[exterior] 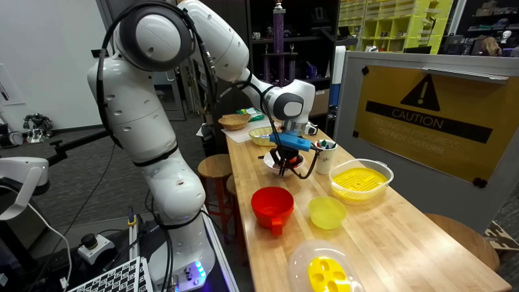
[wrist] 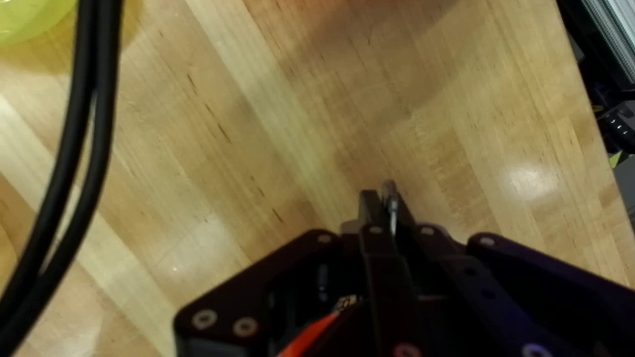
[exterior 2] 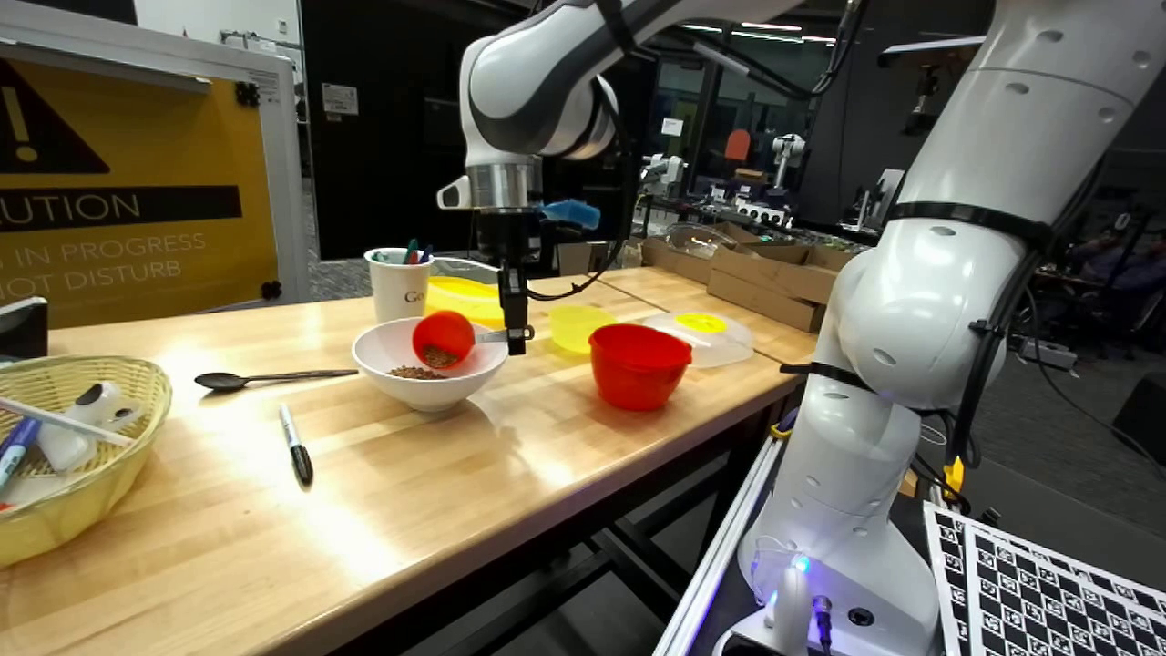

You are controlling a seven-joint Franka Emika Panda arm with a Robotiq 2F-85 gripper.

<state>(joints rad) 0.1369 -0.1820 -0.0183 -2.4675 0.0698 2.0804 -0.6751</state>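
Note:
My gripper [exterior 2: 516,342] is shut on the thin handle of a red scoop [exterior 2: 444,328]. The scoop is tilted over a white bowl [exterior 2: 428,390], its cup partly within the bowl's rim, with brown granules inside. More brown granules [exterior 2: 416,373] lie in the bowl. In an exterior view the white bowl [exterior: 271,163] is partly hidden behind the gripper [exterior: 284,167]. In the wrist view the fingertips [wrist: 384,203] pinch the grey handle end [wrist: 390,190]. An orange-red edge of the scoop [wrist: 310,336] shows behind the fingers; the rest is hidden.
A red bowl [exterior 2: 639,369] with a handle and a yellow bowl [exterior: 327,213] stand nearby. A white cup of markers [exterior 2: 398,287] is close behind the white bowl. A black spoon [exterior 2: 273,377], marker [exterior 2: 296,446], basket [exterior 2: 100,487] and clear tub [exterior: 383,184] are on the table.

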